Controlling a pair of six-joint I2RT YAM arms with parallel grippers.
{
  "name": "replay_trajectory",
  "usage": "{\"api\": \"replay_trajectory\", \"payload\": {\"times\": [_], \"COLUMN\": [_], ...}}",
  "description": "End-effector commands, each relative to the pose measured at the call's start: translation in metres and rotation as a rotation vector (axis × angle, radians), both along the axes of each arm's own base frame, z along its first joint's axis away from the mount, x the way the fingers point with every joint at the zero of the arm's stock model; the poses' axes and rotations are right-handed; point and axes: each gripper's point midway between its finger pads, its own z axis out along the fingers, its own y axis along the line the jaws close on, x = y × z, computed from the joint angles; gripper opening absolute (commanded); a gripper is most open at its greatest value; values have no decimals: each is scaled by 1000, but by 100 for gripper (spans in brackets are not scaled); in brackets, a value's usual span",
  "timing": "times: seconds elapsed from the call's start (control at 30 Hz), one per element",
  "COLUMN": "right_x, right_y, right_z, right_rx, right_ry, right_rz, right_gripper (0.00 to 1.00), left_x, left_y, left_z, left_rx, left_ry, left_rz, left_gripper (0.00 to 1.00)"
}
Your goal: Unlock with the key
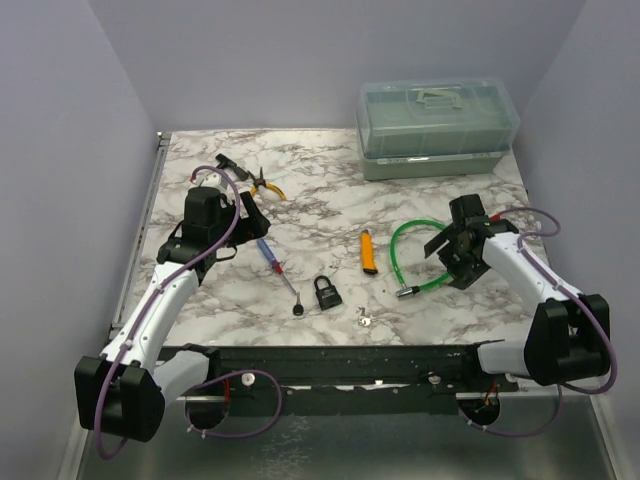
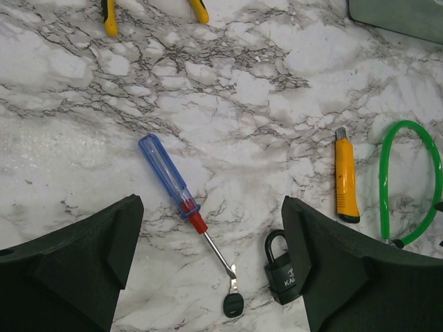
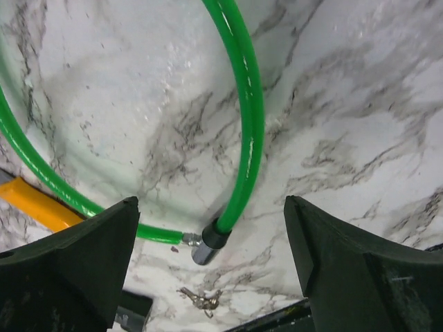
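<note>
Looking through both wrist cameras, I see each pincer spread wide and holding nothing. My right pincer (image 3: 211, 207) hangs over the green cable lock (image 3: 243, 117), whose metal end lies below the gap between the fingers, touching neither. The key (image 3: 201, 299) lies on the tabletop (image 1: 330, 200) just past that cable end, apart from it and close to the near edge. An orange knife (image 3: 28, 204) shows beside this pincer's left finger. My left pincer (image 2: 208, 225) hovers above the screwdriver (image 2: 166, 176). The black padlock (image 2: 280, 266) sits half hidden behind its right finger. Ahead of the left pincer the marble lies bare up to the yellow-handled pliers (image 2: 111, 17). Between the padlock and the key there is open surface.
</note>
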Motion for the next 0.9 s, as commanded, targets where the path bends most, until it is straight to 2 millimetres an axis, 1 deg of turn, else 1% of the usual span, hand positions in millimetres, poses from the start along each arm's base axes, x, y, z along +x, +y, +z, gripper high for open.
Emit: {"api": "replay_trajectory", "payload": {"times": [0.0,0.2,0.37,0.43,0.53,0.6,0.7,0.77,0.83,0.87], "right_x": [-26,-39,-51,-54,-56,-57,-56,-55,-53,-52], "right_y": [24,43,54,56,52,48,47,45,41,38], "right_z": [-4,-22,-36,-40,-46,-51,-57,-60,-62,-62], "right_rx": [126,170,142,127,95,72,66,58,32,19], "right_ry": [45,95,154,165,177,183,175,167,157,147], "right_rz": [-29,-42,-78,-86,-109,-117,-111,-114,-116,-115], "right_gripper": [92,89,84,83,79,71,52,49,42,36], "left_x": [-1,-4,-6,-7,-9,-11,-16,-21,-28,-32], "left_y": [-6,-12,-17,-20,-25,-29,-41,-53,-65,-72], "left_z": [20,20,19,19,19,18,18,18,16,17], "left_rx": [-19,-23,-23,-22,-21,-22,-32,-38,-38,-40], "left_ry": [-47,-45,-44,-44,-44,-41,-39,-37,-32,-32], "left_rz": [-29,-54,-72,-82,-104,-124,-181,-235,-294,-330], "left_gripper": [88,88,87,87,86,84,80,79,79,79]}}
